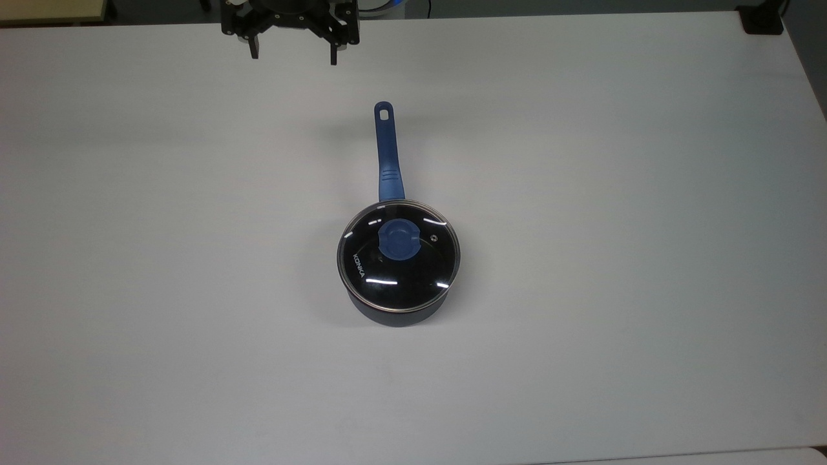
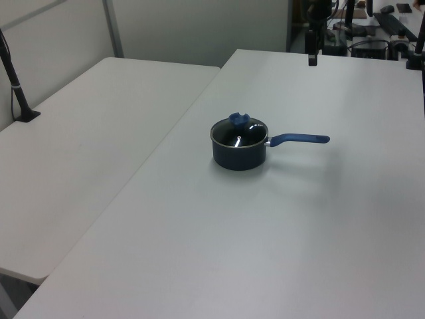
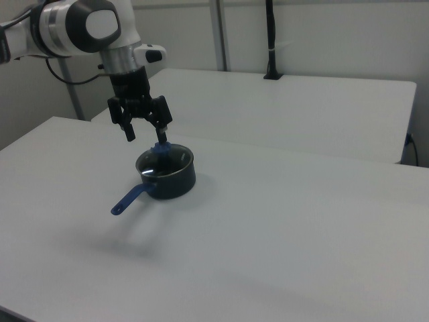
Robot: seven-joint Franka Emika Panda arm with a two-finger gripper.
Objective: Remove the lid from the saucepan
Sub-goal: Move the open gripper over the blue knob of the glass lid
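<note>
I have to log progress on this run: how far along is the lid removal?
Nothing looks done yet: the lid sits seated on the saucepan, blue knob up. In hand: the gripper hangs open, empty, near the top view's upper edge, beyond the handle's end. Left: reach the knob, grasp it, lift the lid clear.

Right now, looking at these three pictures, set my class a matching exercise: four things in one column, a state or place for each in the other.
Things:
1. lid
2. saucepan handle
3. end effector
4. knob

States or places:
A. open, raised above the table
B. resting on the saucepan
C. blue, at the lid's centre
D. pointing toward the top view's top edge

Pairs: 1-B, 2-D, 3-A, 4-C
</note>
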